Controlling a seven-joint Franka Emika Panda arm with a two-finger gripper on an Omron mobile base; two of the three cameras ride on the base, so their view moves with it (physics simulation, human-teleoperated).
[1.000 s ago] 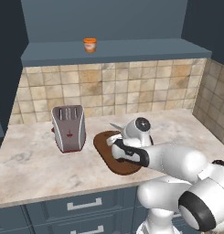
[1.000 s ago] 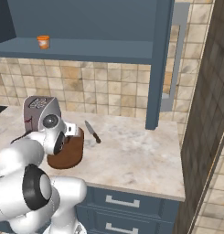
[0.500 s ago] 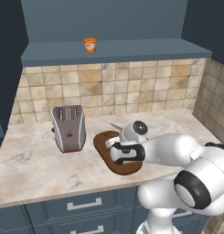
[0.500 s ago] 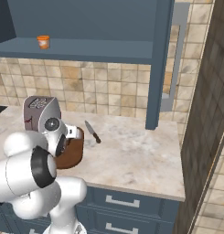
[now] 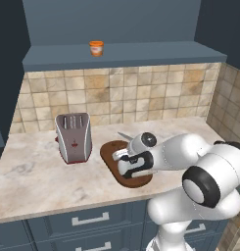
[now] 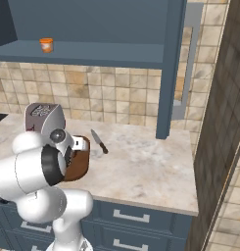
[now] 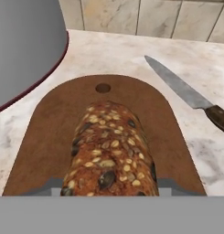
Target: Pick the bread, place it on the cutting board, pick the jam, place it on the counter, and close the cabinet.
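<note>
Holding one bread [image 7: 111, 151] loaf, seeded crust, the gripper [image 7: 109, 189] pinches it low over the cutting board [image 7: 49, 137]; whether the loaf touches the board, cannot tell. In the left base view the gripper [image 5: 125, 164] sits over the one cutting board [image 5: 111, 149], dark oval, on the counter [image 5: 38, 181].

Counts: one jam [image 5: 96, 48] jar, one toaster [image 5: 73, 137], one knife [image 7: 186, 93], one board, one loaf.

Jam stands alone on the blue-grey shelf [image 5: 141, 53] of the cabinet [image 6: 170, 59], at 12 o'clock above the toaster. Cabinet door [image 6: 191, 63] stands open at 3 o'clock in the right base view.

Toaster sits at 9 o'clock of the board, just beside it. Knife lies on the counter at 1 o'clock of the board, apart from it, blade pointing toward the tiled wall [image 5: 141, 95].

Counter is beige marbled stone, drawers [image 5: 87, 220] below with horizontal handles. A dark tiled side wall [image 6: 222, 108] stands at the right.
</note>
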